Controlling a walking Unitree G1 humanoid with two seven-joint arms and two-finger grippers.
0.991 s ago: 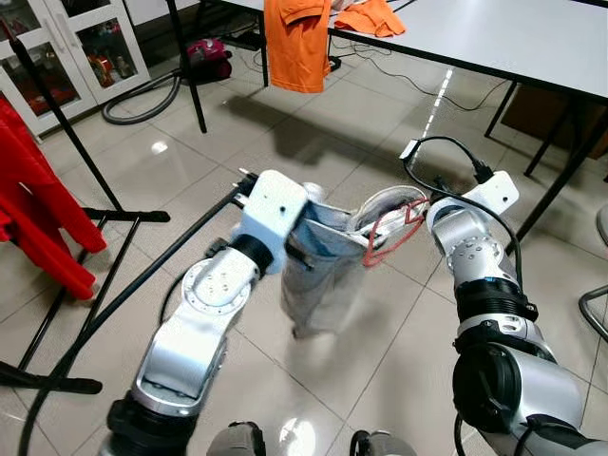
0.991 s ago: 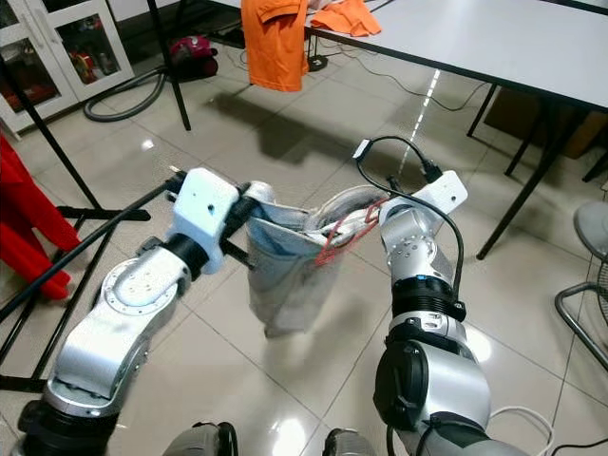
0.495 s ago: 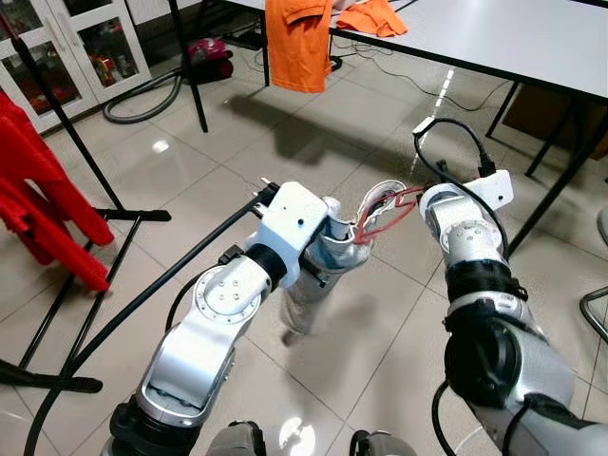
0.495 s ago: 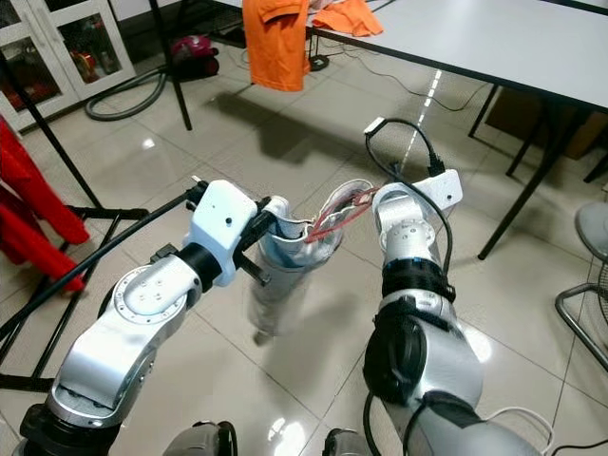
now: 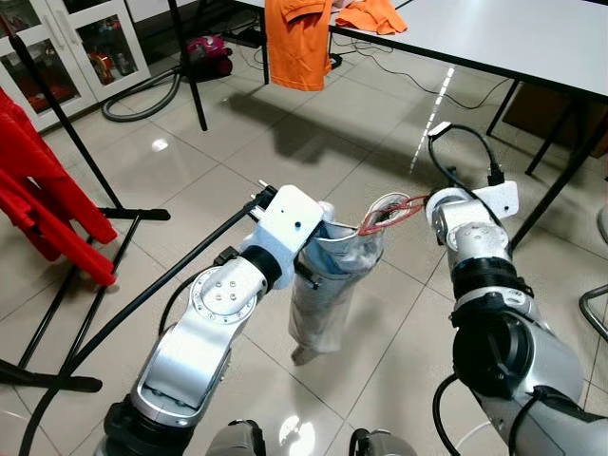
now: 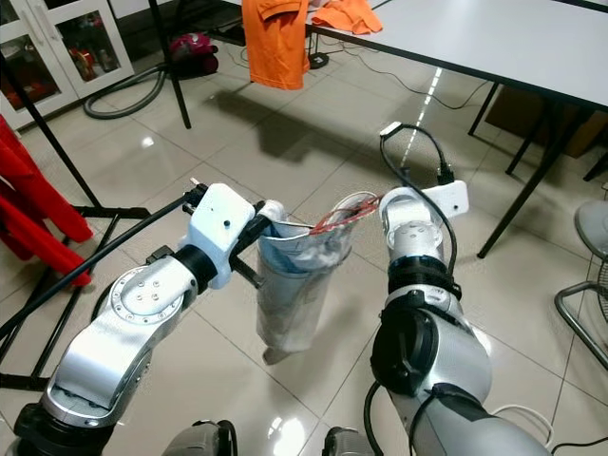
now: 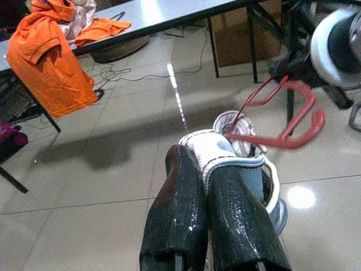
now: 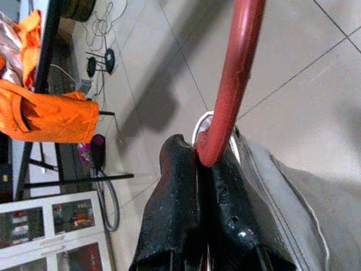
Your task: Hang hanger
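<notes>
Now both arms are raised in front of the robot, above the tiled floor (image 5: 190,180), and they hold one pale grey garment (image 5: 323,294) between them. The left gripper (image 7: 217,186) has its jaws pressed together on the white-edged rim of the garment. The right gripper (image 8: 206,164) has its jaws closed on the red hanger (image 5: 388,215), and the bar of the hanger passes between the two black fingers. The hanger sits at the open top of the garment, partly inside it, between the two grippers. The rest of the garment hangs down freely and does not touch the floor. To the robot's left, red clothes (image 5: 43,204) hang on a black clothes rack (image 5: 71,142). Farther ahead stands a white table (image 5: 494,38), with an orange shirt (image 5: 296,43) draped over its edge.
</notes>
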